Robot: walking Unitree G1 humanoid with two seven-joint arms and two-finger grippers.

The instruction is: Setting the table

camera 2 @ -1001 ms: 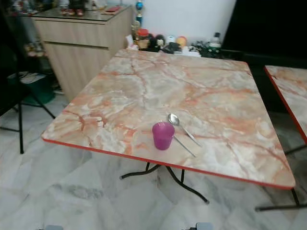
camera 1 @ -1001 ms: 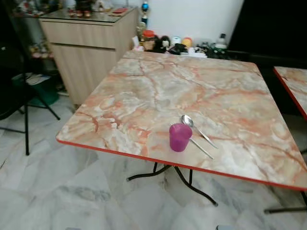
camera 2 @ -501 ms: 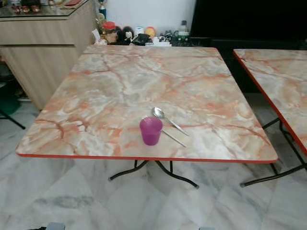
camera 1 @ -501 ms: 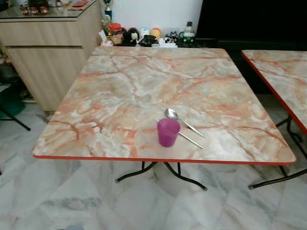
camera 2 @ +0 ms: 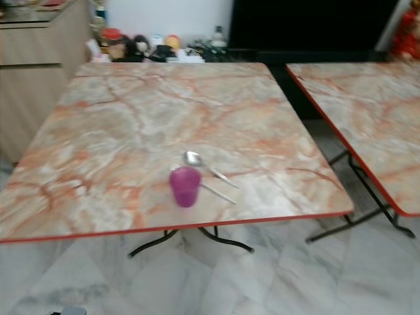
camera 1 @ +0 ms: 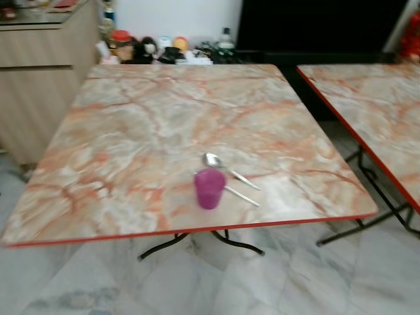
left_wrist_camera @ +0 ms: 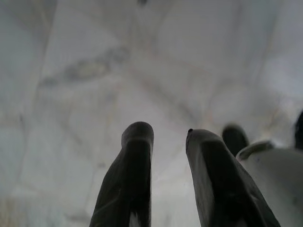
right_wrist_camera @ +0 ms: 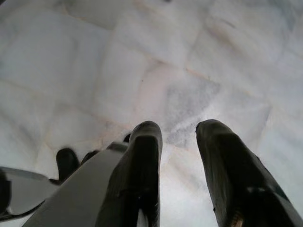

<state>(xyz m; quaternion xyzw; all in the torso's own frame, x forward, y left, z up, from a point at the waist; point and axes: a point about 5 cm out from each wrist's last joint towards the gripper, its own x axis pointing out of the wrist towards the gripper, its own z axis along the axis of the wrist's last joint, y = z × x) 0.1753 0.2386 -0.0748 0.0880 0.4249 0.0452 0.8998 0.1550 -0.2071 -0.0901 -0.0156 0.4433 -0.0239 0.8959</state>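
since the earlier frame the camera has swung right, so the marble table (camera 1: 131, 131) sits further left and more of a second table (camera 1: 367, 111) shows on the right; the things themselves lie as before. a purple cup (camera 1: 209, 188) stands upright near the table's front edge. a spoon (camera 1: 226, 170) and a thin utensil (camera 1: 241, 195) lie just beside the cup. both arms hang over the pale floor (left_wrist_camera: 94, 71): the left gripper (left_wrist_camera: 168, 135) and right gripper (right_wrist_camera: 179, 130) have fingers parted, holding nothing.
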